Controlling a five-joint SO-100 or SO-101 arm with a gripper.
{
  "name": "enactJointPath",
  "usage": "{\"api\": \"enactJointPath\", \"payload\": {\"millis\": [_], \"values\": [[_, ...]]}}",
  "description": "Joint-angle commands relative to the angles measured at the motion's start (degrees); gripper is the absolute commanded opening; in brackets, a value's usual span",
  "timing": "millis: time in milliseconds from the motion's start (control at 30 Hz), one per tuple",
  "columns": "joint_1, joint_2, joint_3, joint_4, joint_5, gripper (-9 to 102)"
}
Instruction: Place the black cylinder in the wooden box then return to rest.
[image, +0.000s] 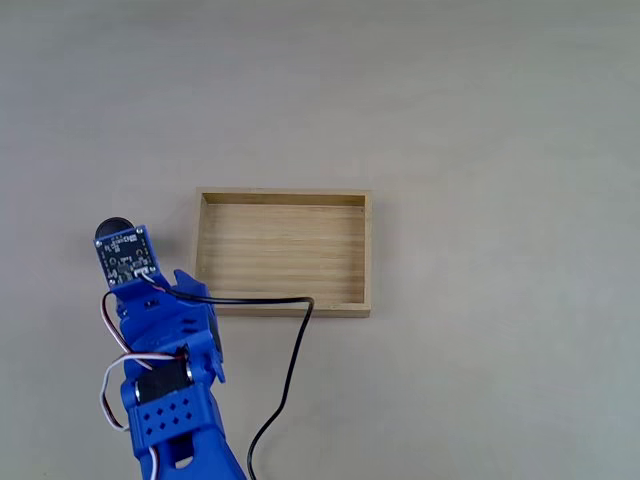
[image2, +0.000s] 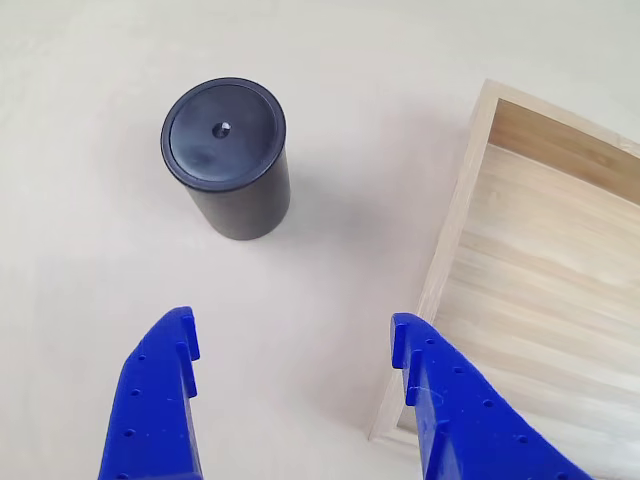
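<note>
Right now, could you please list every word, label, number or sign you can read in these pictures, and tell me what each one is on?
No text is readable.
Circuit board on the arm, fixed view: tiny white markings, too small and blurred to read.
Black cylinder, wooden box, gripper: no lettering visible.

No readable text, label, brand, number or sign anywhere. Small white markings on the circuit board (image: 127, 255) atop the blue arm in the fixed view, too blurred to make out. Nothing printed on the black cylinder (image2: 228, 160) or the wooden box (image2: 455, 240).
</note>
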Motion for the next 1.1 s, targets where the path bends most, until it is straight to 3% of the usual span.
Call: {"api": "enactJointPath", "payload": {"millis": [0, 1067], "values": [[-1.41, 1.23, -8.88, -2.2, -0.35, 30], [-3.25, 19.07, -25.58, -2.55, 0.88, 32]]}}
